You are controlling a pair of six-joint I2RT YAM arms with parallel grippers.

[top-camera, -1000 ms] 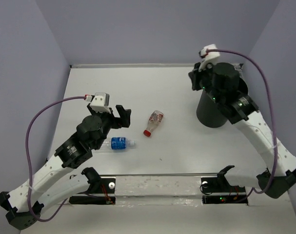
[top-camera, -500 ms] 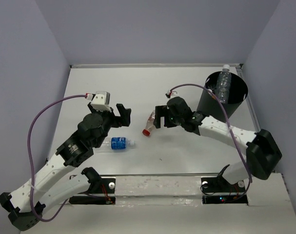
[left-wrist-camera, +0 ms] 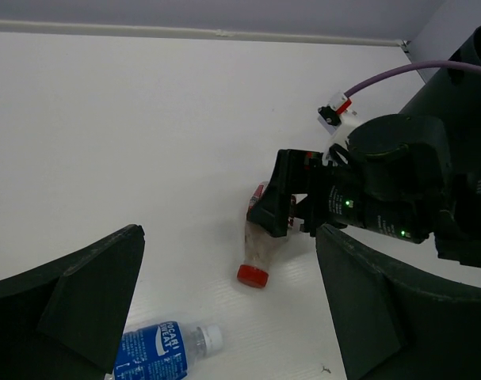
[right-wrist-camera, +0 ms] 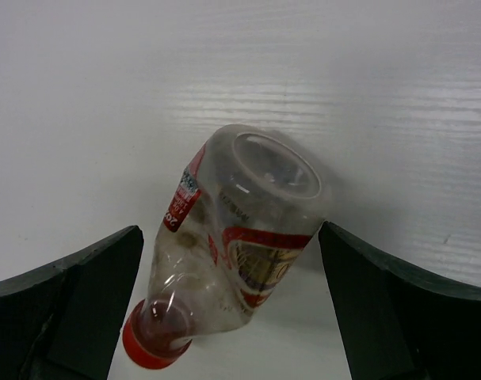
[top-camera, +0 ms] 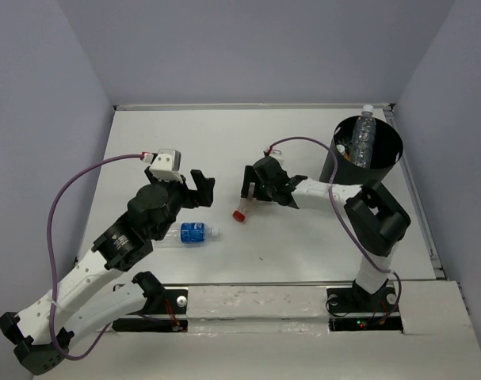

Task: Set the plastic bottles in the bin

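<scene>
The right gripper (right-wrist-camera: pixel 230 231) is shown with its jaws spread wide. A clear bottle (right-wrist-camera: pixel 248 229) with a red-and-white label is laid on the white table (right-wrist-camera: pixel 367 87), between the dark fingers (right-wrist-camera: pixel 78 297). Its base is located just beyond the fingertips. Its red cap (right-wrist-camera: pixel 151 347) is positioned deeper in, close beside one finger; contact cannot be confirmed.
</scene>
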